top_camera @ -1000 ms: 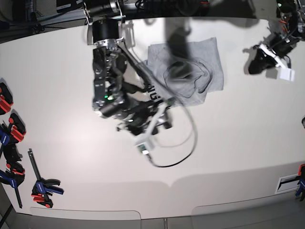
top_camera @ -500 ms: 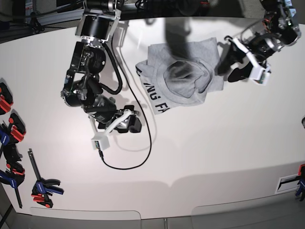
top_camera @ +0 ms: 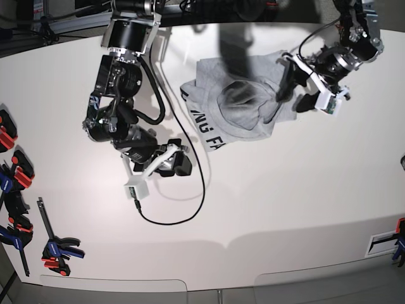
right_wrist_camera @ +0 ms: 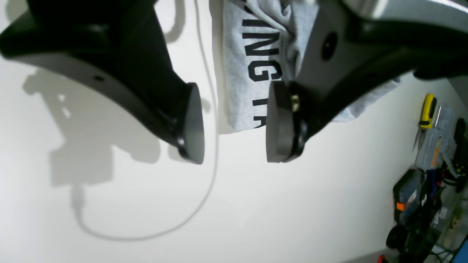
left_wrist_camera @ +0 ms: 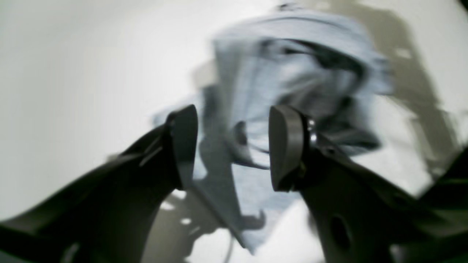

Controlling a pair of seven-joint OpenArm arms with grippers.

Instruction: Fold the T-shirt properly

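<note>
Though bunched at 12 o'clock on the white surface [top_camera: 285, 209], the light heather-grey cotton T-shirt with black lettering [top_camera: 243, 101] looks soft, limp. Left hand [top_camera: 302, 85] spread at its 3 o'clock edge; right hand [top_camera: 166, 161] spread, empty, near the lettered hem. Pinch corners.

I see the T-shirt [top_camera: 250, 95] as soft heather-grey knitted cloth, matt, with black printed letters. The desk [top_camera: 285, 202] looks smooth, white and slightly glossy. Both pincers, right [right_wrist_camera: 234, 120] and left [left_wrist_camera: 232, 146], seem matt black plastic.
</note>
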